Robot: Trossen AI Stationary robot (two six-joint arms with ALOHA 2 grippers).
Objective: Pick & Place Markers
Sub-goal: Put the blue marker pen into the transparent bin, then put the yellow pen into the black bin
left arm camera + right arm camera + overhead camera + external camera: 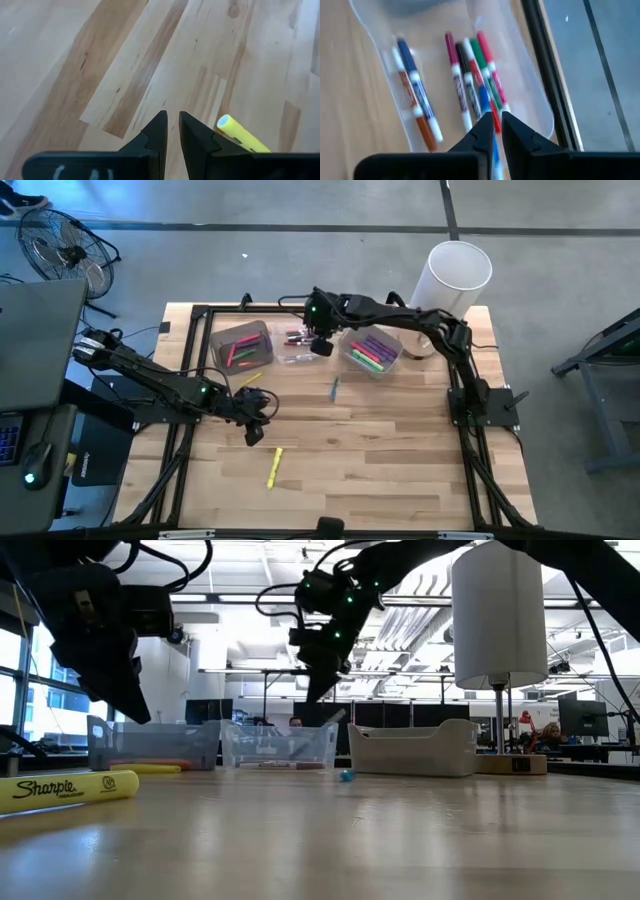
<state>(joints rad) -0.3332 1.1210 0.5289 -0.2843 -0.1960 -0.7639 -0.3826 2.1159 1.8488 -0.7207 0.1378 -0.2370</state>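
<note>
yellow and blue are what i still have loose on the wood: a yellow marker (274,468) lies near the front of the table (400,470), another yellow one just in front of the grey bin, and a blue marker (334,389) lies alone further back, just in front of the bins. everything else i can see is already sorted. the grey bin (242,344) holds a bundle of pink, red and green pens, the clear bin (296,346) in the middle holds several white-barrelled ones, and the right bin (371,352) holds a purple, pink and green pile.

my right gripper (496,131) hangs over the clear bin. its fingers stand nearly together, and a blue marker seems pinched between the tips, though i cannot tell whether they truly grip it or have just let go.

my left gripper (171,131) hovers low over bare wood, fingers a narrow slit apart and holding nothing; the front yellow marker lies just beside it.

i judge the job nearly done: this drop, then the three strays.
</note>
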